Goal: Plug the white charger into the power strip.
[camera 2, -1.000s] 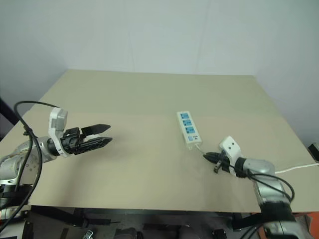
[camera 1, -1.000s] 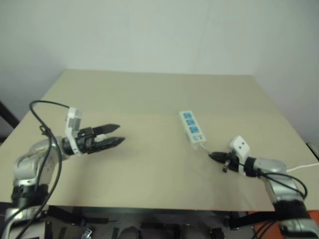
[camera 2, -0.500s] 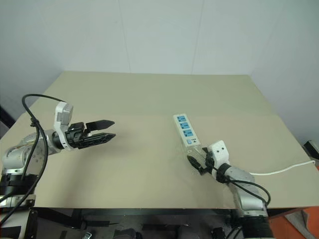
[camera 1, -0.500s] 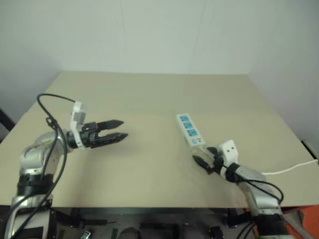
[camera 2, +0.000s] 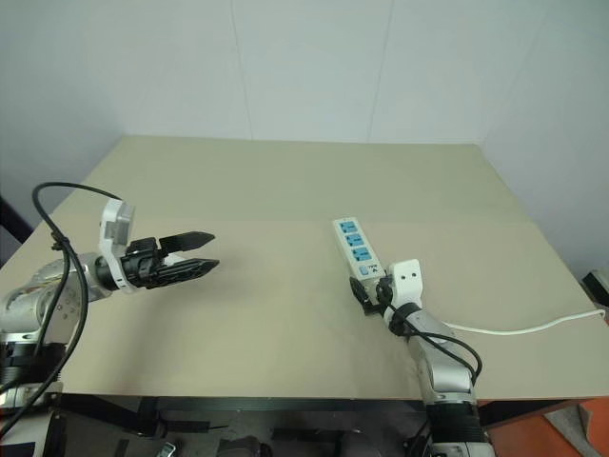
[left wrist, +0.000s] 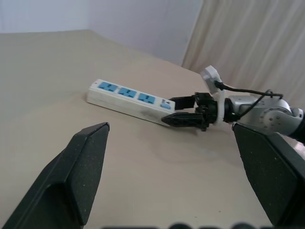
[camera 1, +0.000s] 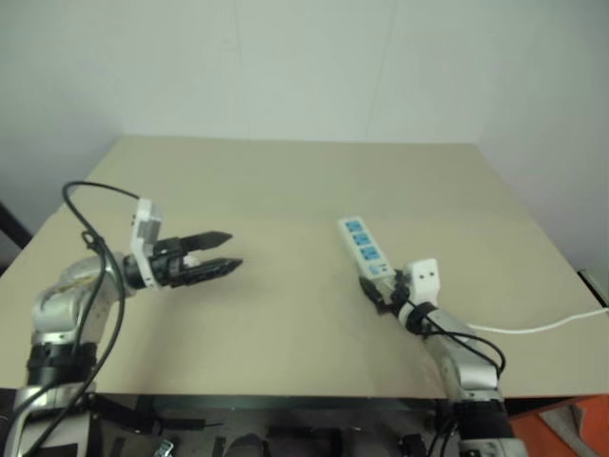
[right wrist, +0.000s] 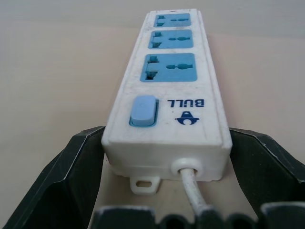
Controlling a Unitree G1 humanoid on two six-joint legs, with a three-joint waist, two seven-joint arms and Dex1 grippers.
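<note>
Between right tool (right wrist: 164, 191) fingers: power strip (right wrist: 169, 86)

- Table (camera 1: 285, 181): tan, matte top, square-cut edges.
- Wall (camera 1: 285, 67): plain white, faint vertical seams.
- Curtain (left wrist: 257, 43): beige, pleated.
- Light: soft, even.

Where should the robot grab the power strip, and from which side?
Best at the cord end, from behind it, squeezing the two long sides. The power strip lies flat, long and narrow, so its sides fit between the fingers and the blue sockets stay free. The right gripper is already there, open, a finger on each side, cord running between them.
</note>
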